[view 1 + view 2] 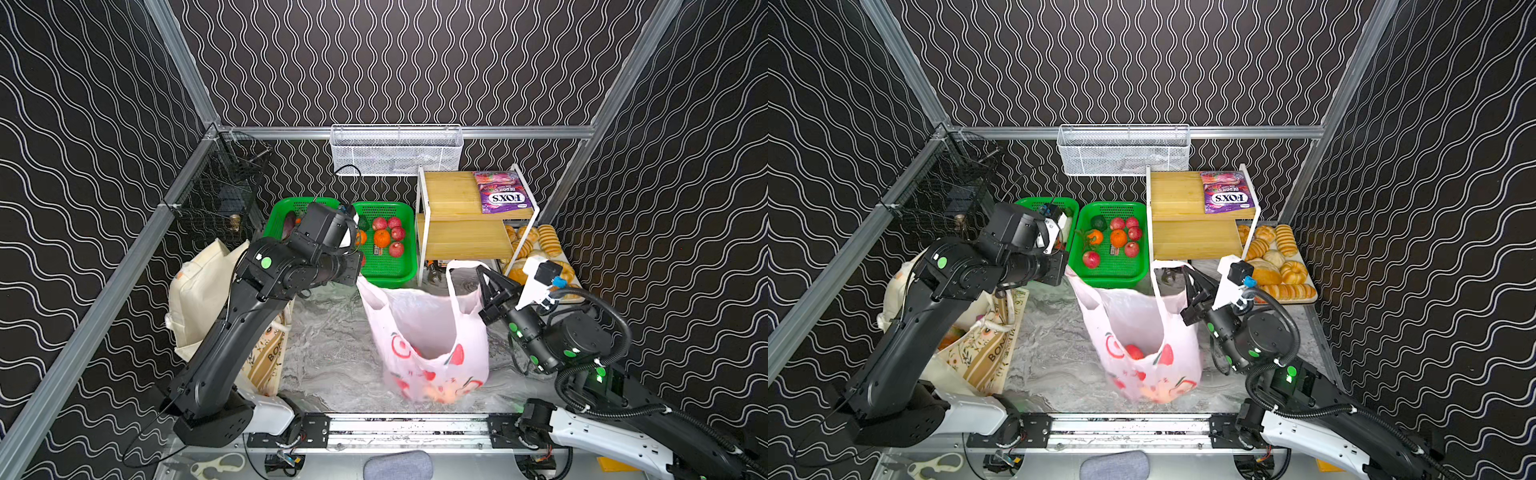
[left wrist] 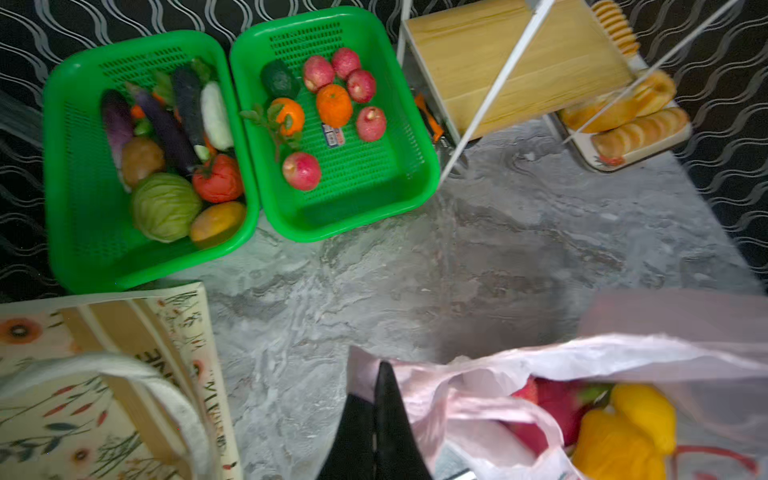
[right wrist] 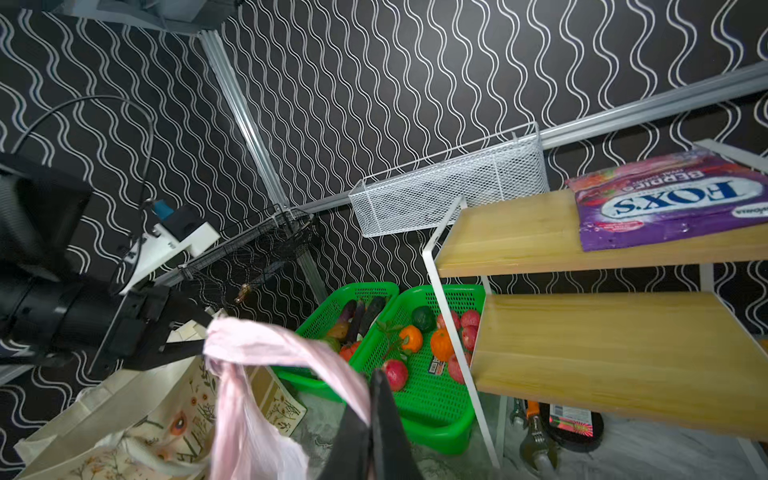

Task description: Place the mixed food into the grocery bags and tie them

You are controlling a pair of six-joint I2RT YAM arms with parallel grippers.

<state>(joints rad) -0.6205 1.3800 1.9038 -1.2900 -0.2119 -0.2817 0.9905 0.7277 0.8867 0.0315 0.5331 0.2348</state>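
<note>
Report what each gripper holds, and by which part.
Both are shut on the pale-pink plastic bag: the left gripper pinches one loop handle, the right gripper the other loop handle.

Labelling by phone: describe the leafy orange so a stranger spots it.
Left of the wooden shelf rack at the back sits a green basket. Among its red apples lie two oranges; the leafy orange alone trails a green sprig, the plain orange has none.

Tote [image 1: 199, 286] left of plastic bag [image 1: 428, 328]
</note>
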